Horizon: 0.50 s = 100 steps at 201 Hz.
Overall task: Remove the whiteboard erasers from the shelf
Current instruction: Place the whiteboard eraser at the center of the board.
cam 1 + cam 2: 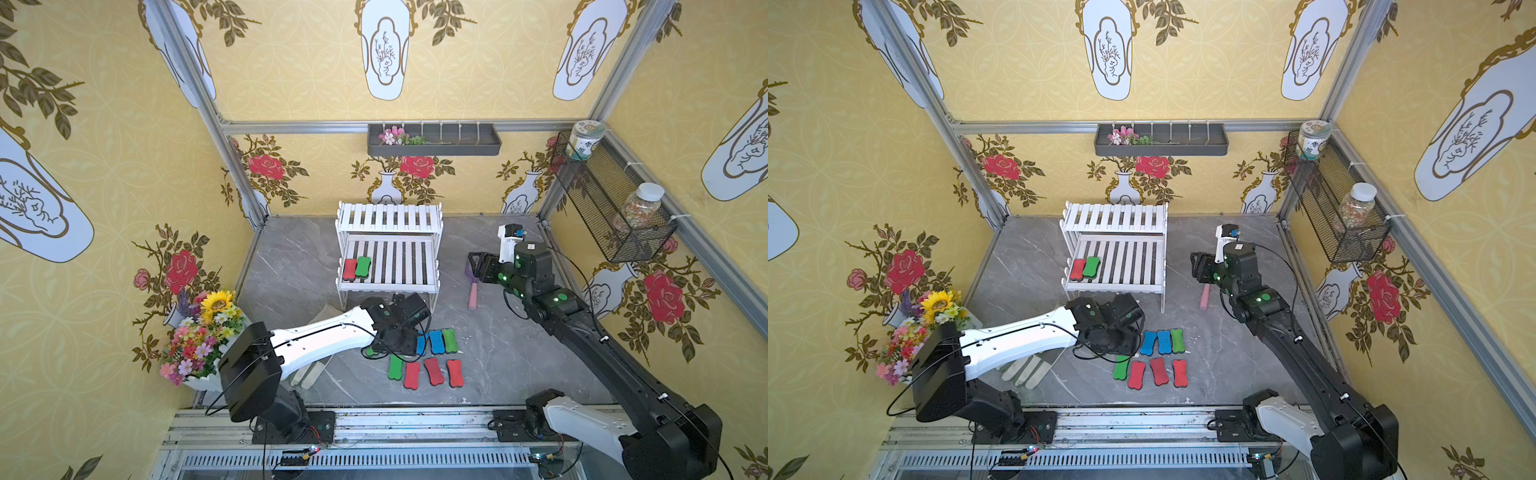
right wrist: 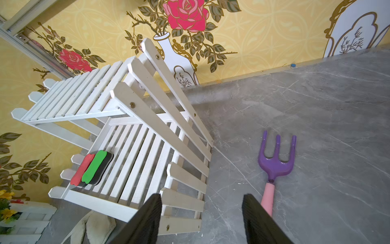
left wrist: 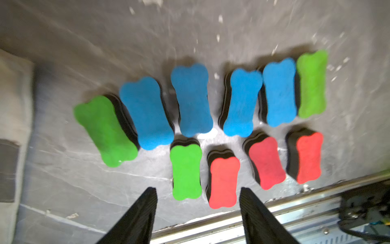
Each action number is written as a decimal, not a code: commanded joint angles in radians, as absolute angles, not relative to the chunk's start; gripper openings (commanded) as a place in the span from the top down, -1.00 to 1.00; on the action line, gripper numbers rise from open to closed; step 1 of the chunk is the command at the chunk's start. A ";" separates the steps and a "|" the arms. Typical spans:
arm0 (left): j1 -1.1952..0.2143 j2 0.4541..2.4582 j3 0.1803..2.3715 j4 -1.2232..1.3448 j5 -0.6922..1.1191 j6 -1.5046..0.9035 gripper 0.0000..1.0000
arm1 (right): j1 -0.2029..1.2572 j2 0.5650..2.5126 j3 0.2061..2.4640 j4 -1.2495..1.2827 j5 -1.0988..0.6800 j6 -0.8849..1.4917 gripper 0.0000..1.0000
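Clearly, the left gripper stands released: its two dark fingers are spread with nothing between them, hanging above ten whiteboard erasers laid on the grey table, four blue, three green, three red, in two rough rows, several touching. In both top views that cluster lies low and centre of the frame, in front of the shelf. The right gripper is likewise spread and empty, off the shelf's right end, near a purple garden fork. Two more erasers sit on the shelf's lower tier, at its left end in a top view: a red eraser nearest the end and a green eraser touching it. They look like light, soft foam that would squash under a hard pinch, so a gentle hold across the narrow waist seems best; the green one, with bare slats on its right, probably offers the easier finger entry.
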<state>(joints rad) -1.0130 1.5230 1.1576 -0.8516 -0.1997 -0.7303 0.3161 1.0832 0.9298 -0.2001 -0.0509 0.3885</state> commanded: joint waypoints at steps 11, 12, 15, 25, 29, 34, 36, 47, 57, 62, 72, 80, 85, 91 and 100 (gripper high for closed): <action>-0.939 1.441 1.221 -0.897 -0.339 -0.665 -0.49 | 0.317 1.090 0.939 -0.149 -0.072 0.383 -0.33; -0.933 1.438 1.222 -0.897 -0.341 -0.663 -0.49 | 0.317 1.090 0.939 -0.149 -0.073 0.383 -0.33; -0.918 1.428 1.223 -0.892 -0.348 -0.654 -0.50 | 0.317 1.091 0.940 -0.149 -0.073 0.384 -0.33; -0.854 1.397 1.220 -0.867 -0.344 -0.619 -0.51 | 0.317 1.093 0.942 -0.149 -0.078 0.386 -0.33; -0.828 1.387 1.216 -0.847 -0.331 -0.598 -0.51 | 0.316 1.095 0.942 -0.149 -0.081 0.387 -0.33; -0.804 1.377 1.212 -0.824 -0.317 -0.576 -0.51 | 0.317 1.096 0.942 -0.149 -0.083 0.386 -0.33; -0.795 1.376 1.211 -0.817 -0.317 -0.569 -0.51 | 0.316 1.096 0.942 -0.148 -0.083 0.387 -0.33; -0.746 1.379 1.218 -0.794 -0.321 -0.529 -0.51 | 0.317 1.102 0.939 -0.143 -0.091 0.389 -0.33; -0.715 1.397 1.244 -0.800 -0.340 -0.495 -0.46 | 0.317 1.106 0.940 -0.143 -0.098 0.388 -0.33; -0.707 1.408 1.257 -0.806 -0.359 -0.479 -0.43 | 0.317 1.110 0.939 -0.143 -0.100 0.387 -0.33; -0.698 1.427 1.276 -0.804 -0.408 -0.449 -0.40 | 0.316 1.112 0.936 -0.141 -0.100 0.387 -0.33; -0.686 1.437 1.288 -0.798 -0.423 -0.435 -0.33 | 0.317 1.113 0.933 -0.141 -0.099 0.388 -0.33; -0.677 1.443 1.293 -0.789 -0.426 -0.426 -0.30 | 0.317 1.114 0.932 -0.140 -0.097 0.386 -0.32; -0.662 1.444 1.293 -0.771 -0.430 -0.420 -0.27 | 0.316 1.115 0.931 -0.140 -0.096 0.385 -0.32; -0.636 1.442 1.289 -0.742 -0.415 -0.410 -0.24 | 0.317 1.116 0.930 -0.140 -0.095 0.384 -0.33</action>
